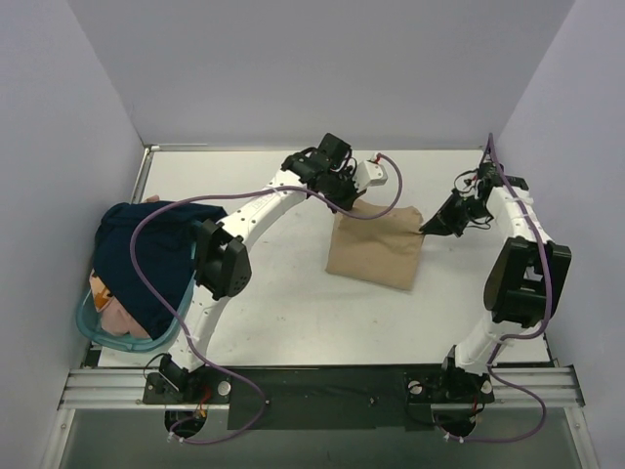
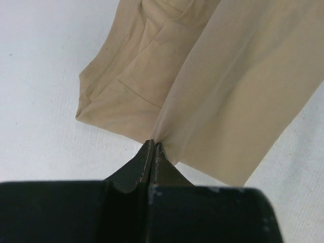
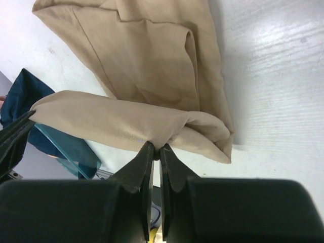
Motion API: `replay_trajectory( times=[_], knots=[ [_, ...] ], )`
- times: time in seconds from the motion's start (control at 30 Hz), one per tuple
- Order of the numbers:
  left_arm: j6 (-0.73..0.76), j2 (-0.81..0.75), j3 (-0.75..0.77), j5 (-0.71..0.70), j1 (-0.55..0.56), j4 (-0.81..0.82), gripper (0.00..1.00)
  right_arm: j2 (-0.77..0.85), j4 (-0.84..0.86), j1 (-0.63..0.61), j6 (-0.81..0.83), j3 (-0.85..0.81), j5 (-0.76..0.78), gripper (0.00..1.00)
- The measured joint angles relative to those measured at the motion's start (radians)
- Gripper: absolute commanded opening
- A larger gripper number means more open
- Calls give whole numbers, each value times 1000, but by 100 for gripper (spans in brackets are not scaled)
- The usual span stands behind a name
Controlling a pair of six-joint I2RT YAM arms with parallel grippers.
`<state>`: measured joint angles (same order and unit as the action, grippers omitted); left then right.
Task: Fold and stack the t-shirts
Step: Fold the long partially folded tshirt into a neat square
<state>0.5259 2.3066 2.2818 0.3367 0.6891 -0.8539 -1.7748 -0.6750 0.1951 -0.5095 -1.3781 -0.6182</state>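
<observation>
I saw the left gripper (image 2: 153, 148) and right gripper (image 3: 156, 150), fingers pressed together, each pinching an edge of the tan shirt (image 1: 376, 252) lying mid-table (image 1: 293, 322). The navy shirt (image 1: 146, 254) covered the basket (image 1: 127, 338).

What I can't make out from here

From above, the left hand (image 1: 344, 203) has its fingertips tucked under its own wrist, so that view doesn't show me the pinch. The dark navy cloth t-shirt (image 1: 146, 256) covers most of the pinkish-orange cloth t-shirts (image 1: 115, 318) in the round translucent teal basket (image 1: 90, 327); I can't count them. The plain tan cloth t-shirt (image 2: 243, 76) runs off the left wrist view's top and right edges.
</observation>
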Motion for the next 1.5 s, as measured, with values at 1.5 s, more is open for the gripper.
replay_trajectory(
  times=[1.5],
  knots=[
    [29,-709,-443,201,79,-491,0,839,-304,-398,-277,344,-63,0]
  ],
)
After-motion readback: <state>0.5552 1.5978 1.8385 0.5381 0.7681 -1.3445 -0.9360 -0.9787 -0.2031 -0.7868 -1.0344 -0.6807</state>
